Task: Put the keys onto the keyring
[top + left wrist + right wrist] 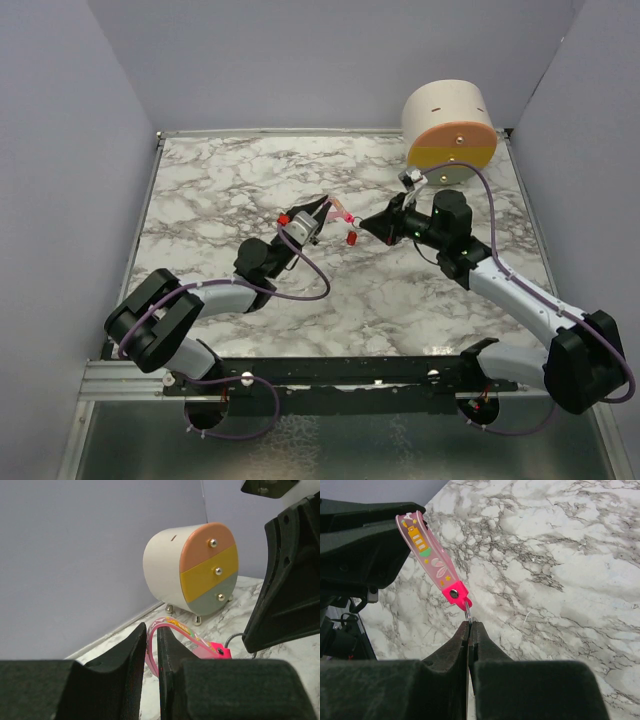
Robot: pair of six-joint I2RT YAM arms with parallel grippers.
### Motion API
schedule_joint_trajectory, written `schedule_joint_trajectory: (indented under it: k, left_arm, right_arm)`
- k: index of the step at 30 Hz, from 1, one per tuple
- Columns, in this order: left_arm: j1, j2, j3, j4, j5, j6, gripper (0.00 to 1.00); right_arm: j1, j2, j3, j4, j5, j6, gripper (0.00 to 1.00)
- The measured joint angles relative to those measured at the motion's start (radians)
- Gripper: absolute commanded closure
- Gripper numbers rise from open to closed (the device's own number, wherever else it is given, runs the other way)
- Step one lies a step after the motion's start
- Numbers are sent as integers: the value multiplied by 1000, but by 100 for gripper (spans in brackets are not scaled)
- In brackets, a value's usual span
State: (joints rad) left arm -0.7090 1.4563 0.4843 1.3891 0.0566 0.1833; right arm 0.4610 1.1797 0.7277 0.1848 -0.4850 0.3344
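My left gripper [320, 209] [152, 642] is shut on the looped end of the pink strap [340, 212] [172, 627] and holds it above the table. The strap [422, 545] ends in a bright pink clasp [454, 592] that carries the thin metal ring [468, 614] [233, 640]. My right gripper [367, 225] [470, 626] is shut on that ring. A tiny red-headed key [352, 238] shows just below the right fingertips in the top view. I cannot tell whether it hangs or lies on the table. It is hidden in both wrist views.
A round cream drawer box [450, 130] [192, 570] with orange, yellow and grey fronts stands at the back right. The marble table [220, 190] is walled by grey panels. The two grippers meet tip to tip near the middle.
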Motion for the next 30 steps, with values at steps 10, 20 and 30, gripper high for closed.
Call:
schedule_joint_trajectory:
  k: [10, 20, 30]
  left_arm:
    - [0, 2, 96, -63, 49, -9, 82]
    - [0, 11, 131, -78, 142, -59, 82]
    - [0, 17, 164, -75, 194, -94, 82]
  right_arm:
    - [0, 11, 5, 12, -8, -9, 99]
    - [0, 11, 5, 22, -23, -18, 99]
    - [0, 10, 6, -5, 0, -14, 48]
